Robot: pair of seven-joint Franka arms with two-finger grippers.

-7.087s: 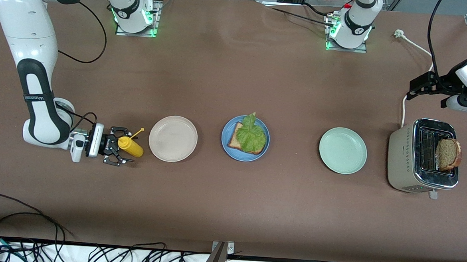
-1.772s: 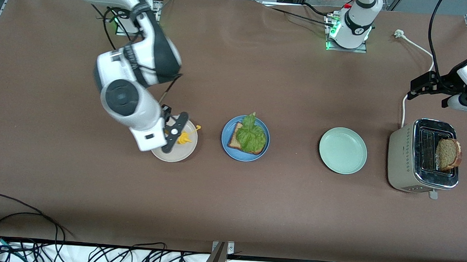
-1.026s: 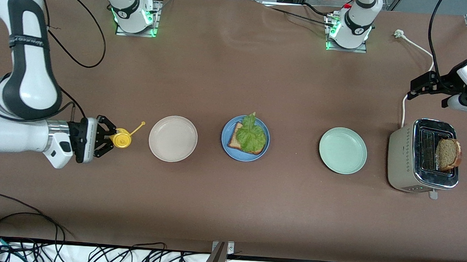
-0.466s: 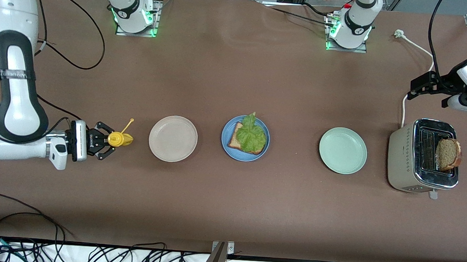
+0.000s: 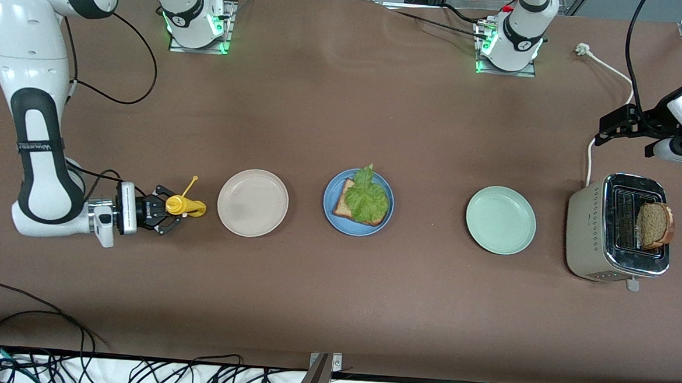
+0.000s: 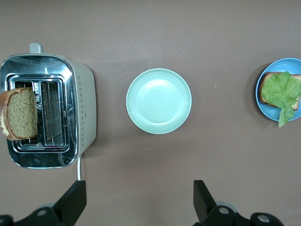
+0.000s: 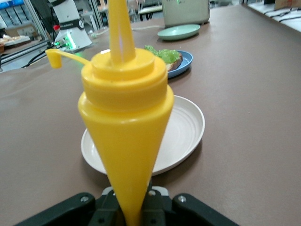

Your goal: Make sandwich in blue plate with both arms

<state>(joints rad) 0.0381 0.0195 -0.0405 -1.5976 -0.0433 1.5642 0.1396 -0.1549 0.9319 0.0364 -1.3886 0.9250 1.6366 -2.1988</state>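
Front view: three round shallow plates in a row across the brown table (image 5: 335,308). Count: one beige plate (image 5: 253,202) toward the right arm's end, one blue plate (image 5: 358,202) in the middle, one pale green plate (image 5: 500,220) toward the left arm's end. Bread slices: two. One square brown slice (image 5: 343,202) lies flat on the blue plate under a single frilly lettuce leaf (image 5: 367,197); the second slice (image 5: 654,225) stands in a slot of the toaster (image 5: 589,239) (beige body, shiny metal top, two slots) at the left arm's end.

One yellow squeeze bottle (image 5: 184,206), smooth plastic, conical, its tethered cap hanging off to one side. Right gripper (image 5: 166,217) sits low beside the beige plate, fingers pinched on the bottle's body; right wrist view shows the bottle (image 7: 124,125) rising straight out of the jaws.

Left gripper (image 6: 136,202) waits above the table near the toaster and green plate, fingers spread wide, nothing between them.
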